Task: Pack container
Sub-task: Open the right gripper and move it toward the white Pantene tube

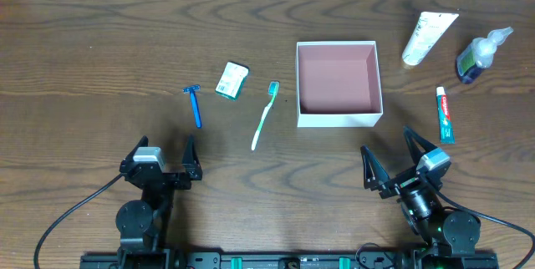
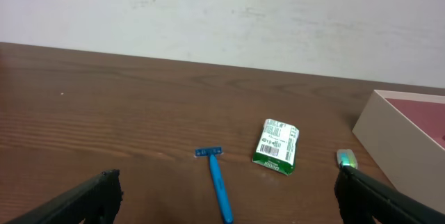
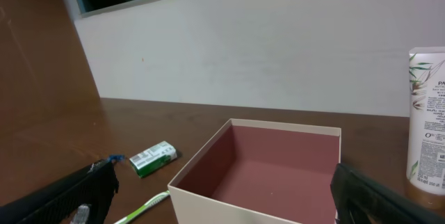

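The container point(image 1: 340, 119) sits on the brown table point(image 1: 84, 52), a bit right of the middle and just in front of my right gripper point(image 1: 389, 152). It is square, so no side is longer than the others. Its open top faces straight up and its walls run nearly even with the table edges. I can see its bare pink floor. My right gripper hangs at the near edge with its two fingers spread wide, touching nothing. My left gripper point(image 1: 163, 154) is at the near left, and its fingers are spread wide too. Left of the box lie a green toothbrush point(image 1: 265, 116), a small green pack point(image 1: 232, 79) and a blue razor point(image 1: 195, 104). Right of the box lie a toothpaste tube point(image 1: 445, 114), a white tube point(image 1: 428, 37) and a pump bottle point(image 1: 478, 53).
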Controlling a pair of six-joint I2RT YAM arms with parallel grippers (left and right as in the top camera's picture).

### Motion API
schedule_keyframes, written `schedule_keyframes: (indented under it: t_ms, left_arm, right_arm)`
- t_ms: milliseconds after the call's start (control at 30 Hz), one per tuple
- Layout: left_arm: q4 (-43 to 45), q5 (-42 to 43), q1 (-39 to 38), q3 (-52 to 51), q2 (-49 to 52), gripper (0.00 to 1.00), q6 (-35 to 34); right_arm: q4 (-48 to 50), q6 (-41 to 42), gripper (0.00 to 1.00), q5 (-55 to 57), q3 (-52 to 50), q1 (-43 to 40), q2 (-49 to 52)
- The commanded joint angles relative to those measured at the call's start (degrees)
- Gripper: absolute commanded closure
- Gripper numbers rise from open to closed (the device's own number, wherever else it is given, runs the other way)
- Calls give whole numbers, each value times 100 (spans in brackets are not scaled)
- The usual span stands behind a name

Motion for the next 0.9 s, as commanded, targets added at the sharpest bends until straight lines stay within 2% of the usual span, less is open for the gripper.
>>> schedule_keyframes:
  t_ms: [0, 533, 867]
  left_arm:
    - [-192, 22, 33, -101, -28, 2, 33]
    - [-192, 22, 33, -101, -28, 2, 33]
    - [-192, 22, 33, -101, -28, 2, 33]
  right_arm:
    - [20, 46, 1, -55, 79, -52, -31]
    - [-476, -138, 1, -61, 402, -52, -31]
    - [-1521, -654, 1, 129, 1373, -52, 348]
